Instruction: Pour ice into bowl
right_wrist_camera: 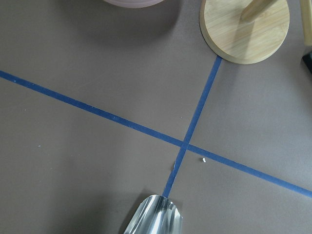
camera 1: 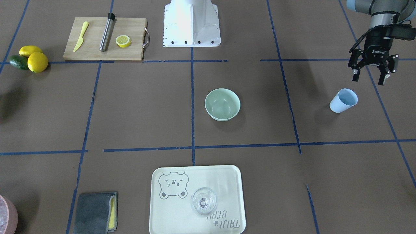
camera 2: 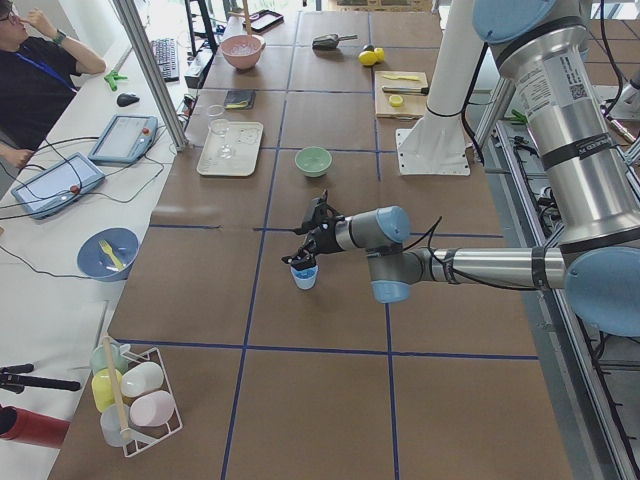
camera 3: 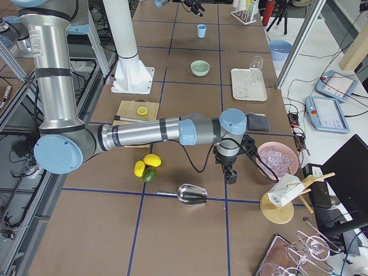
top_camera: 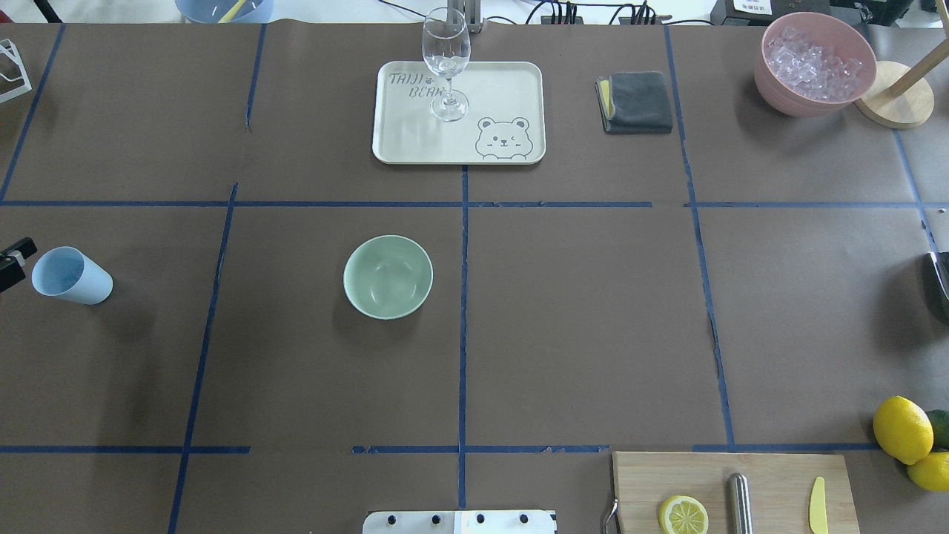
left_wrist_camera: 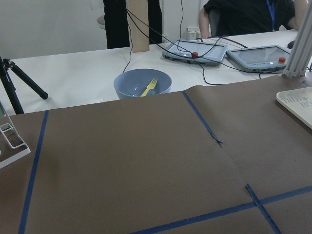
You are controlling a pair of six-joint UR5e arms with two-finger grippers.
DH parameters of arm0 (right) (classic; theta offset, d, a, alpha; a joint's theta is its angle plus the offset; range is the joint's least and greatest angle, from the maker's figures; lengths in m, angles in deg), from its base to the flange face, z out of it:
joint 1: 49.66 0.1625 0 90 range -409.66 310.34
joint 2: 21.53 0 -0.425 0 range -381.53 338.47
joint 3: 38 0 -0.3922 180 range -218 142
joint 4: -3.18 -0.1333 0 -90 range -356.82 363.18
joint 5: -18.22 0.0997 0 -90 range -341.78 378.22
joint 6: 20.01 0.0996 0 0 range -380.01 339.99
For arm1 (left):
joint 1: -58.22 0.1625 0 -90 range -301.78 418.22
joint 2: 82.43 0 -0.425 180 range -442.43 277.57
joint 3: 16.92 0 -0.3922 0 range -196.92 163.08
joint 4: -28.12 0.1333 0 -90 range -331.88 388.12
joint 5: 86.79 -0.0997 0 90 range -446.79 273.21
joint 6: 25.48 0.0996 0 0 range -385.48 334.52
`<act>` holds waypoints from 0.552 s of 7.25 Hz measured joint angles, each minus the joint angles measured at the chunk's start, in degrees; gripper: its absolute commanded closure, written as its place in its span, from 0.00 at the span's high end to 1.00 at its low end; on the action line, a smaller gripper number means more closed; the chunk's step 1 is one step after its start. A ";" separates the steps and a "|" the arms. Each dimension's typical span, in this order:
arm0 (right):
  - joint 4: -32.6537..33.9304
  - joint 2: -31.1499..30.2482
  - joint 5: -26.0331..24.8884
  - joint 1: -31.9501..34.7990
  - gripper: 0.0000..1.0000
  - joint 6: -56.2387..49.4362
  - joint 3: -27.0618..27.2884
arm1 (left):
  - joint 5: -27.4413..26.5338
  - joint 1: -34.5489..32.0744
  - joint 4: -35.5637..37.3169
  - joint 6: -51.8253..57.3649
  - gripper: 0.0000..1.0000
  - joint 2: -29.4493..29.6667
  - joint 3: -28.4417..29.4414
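Left gripper (camera 1: 369, 79): fingers spread wide, holding nothing; close over the light blue cup (camera 1: 343, 100), not touching it.
Right gripper (camera 3: 232, 172): wide or narrow cannot be told; hanging between the pink container (top_camera: 793, 104) and the metal scoop (camera 3: 187, 194).
Bowl (camera 1: 222, 104): upright near the table's middle, just beside the centre tape line (camera 1: 192, 97), well apart from the cup.
Ice: in the pink container, none in cup or bowl.

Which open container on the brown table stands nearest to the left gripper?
The light blue cup, right by the left gripper. The pale mint-green bowl, the clear wine glass and the pink container stand much farther off.
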 measured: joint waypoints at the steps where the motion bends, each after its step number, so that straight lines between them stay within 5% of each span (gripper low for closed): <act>1: 0.00 -0.06 -0.04 0.06 1.00 -0.02 0.00 | -6.54 5.07 0.10 -3.03 1.00 -0.22 1.22; 4: 0.00 -0.14 -0.07 0.16 1.00 -0.04 0.00 | -18.82 13.78 0.63 -9.01 1.00 -0.18 6.00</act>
